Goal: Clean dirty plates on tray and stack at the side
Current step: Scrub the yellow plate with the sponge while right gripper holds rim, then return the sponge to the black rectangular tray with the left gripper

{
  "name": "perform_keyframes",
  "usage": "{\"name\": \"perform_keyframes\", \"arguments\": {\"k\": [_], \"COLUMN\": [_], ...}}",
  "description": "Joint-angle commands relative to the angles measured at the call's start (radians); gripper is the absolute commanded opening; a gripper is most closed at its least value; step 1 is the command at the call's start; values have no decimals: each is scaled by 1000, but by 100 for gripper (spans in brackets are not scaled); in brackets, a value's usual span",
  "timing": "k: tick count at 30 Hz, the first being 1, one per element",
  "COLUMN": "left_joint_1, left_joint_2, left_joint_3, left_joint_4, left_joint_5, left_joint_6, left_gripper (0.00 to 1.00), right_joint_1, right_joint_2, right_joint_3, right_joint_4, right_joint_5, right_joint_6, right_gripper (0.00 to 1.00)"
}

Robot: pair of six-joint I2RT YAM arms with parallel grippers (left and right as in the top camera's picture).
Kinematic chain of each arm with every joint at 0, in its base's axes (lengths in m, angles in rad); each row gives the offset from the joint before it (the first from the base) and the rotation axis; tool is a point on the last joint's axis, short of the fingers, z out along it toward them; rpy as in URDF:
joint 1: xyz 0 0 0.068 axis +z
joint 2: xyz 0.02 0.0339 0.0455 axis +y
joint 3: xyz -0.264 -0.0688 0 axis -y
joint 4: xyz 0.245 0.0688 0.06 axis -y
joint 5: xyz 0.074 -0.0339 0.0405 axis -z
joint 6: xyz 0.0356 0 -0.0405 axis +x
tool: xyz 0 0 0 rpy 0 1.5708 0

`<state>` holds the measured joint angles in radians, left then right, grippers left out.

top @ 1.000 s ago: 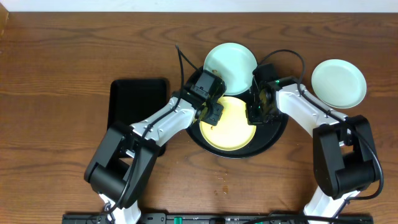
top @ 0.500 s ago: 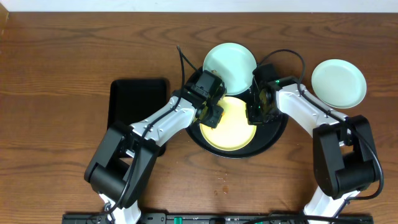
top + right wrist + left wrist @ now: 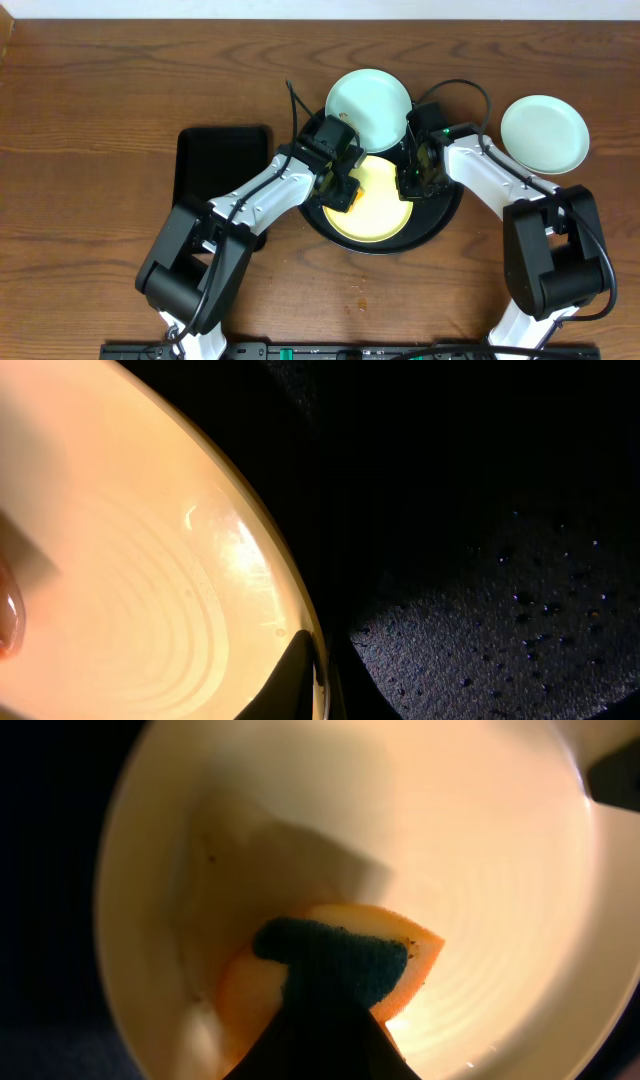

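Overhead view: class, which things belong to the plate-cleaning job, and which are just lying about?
Job: yellow plate, far aqua plate, right aqua plate, round black tray, sponge.
Lying about: rectangular black tray.

A: Which colours mark the dishes?
B: The round tray [image 3: 440, 218] is glossy black, flecked with bright specks. In it lies the pale yellow plate [image 3: 375, 208], faintly ringed. At the tray's far edge is the first aqua plate [image 3: 370, 98], and right of the tray the second aqua plate [image 3: 543, 133].
A: And the rest?
B: The sponge [image 3: 415, 955] is orange with a dark teal pad. The desk [image 3: 120, 90] is brown wood-grain. The rectangular tray [image 3: 222, 165], left of the round tray, is black.
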<state>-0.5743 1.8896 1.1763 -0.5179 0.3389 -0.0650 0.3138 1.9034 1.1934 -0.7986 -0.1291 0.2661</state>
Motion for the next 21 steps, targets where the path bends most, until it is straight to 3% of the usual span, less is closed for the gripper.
{"name": "perform_keyframes", "arguments": {"k": [1, 7, 11, 16, 21], "left_joint_1": [-9, -6, 7, 45, 98], "left_joint_2": [72, 58, 0, -107, -200], "left_joint_3": [-59, -2, 85, 215, 238], "left_joint_4": [-48, -47, -39, -41, -62], "left_joint_5": [82, 88, 100, 217, 219], "left_joint_6": [12, -9, -71, -172, -235], "left_gripper": [8, 7, 7, 7, 8], "right_joint_1": [-5, -5, -5, -5, -5], "right_joint_2": [-6, -6, -6, -6, -6], "right_joint_3": [-18, -18, -18, -18, -18], "right_joint_4": [-5, -5, -5, -8, -9], "right_joint_5": [28, 27, 27, 27, 27], "right_joint_6": [-6, -5, -5, -5, -5], "right_gripper": [5, 6, 9, 11, 12]}}
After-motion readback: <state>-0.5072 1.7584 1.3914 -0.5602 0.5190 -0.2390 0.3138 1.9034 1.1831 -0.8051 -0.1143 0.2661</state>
